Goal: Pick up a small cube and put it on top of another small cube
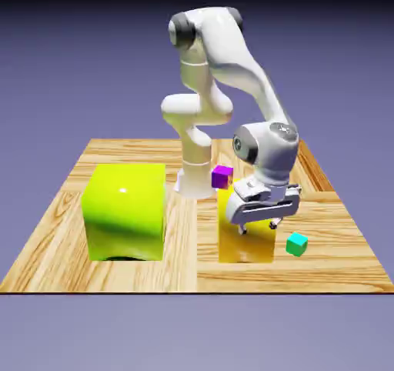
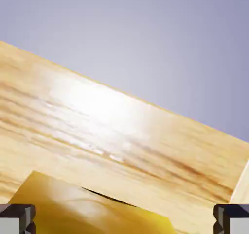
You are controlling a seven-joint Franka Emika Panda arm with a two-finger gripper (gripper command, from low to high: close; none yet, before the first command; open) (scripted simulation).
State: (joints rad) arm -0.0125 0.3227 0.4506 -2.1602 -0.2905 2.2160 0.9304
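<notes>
The small cube (image 1: 297, 244) is teal-green and lies on the wooden table (image 1: 69, 231) near the front, toward the exterior view's right. My gripper (image 1: 258, 225) hangs just to its left, above a tall yellow block (image 1: 246, 246), apart from the cube. Its fingers stand wide apart with nothing between them. In the hand view the gripper (image 2: 124, 221) shows as two grey fingertips (image 2: 17, 218) at the bottom corners, with the yellow block's top (image 2: 73, 204) low between them and bare table (image 2: 121, 131) beyond. The small cube is out of that view.
A magenta-purple small cube (image 1: 222, 177) sits on top of the tall yellow block, near the robot's base. A big yellow-green block (image 1: 127, 210) fills the table's left half in the exterior view. The table's front edge runs close below the teal cube.
</notes>
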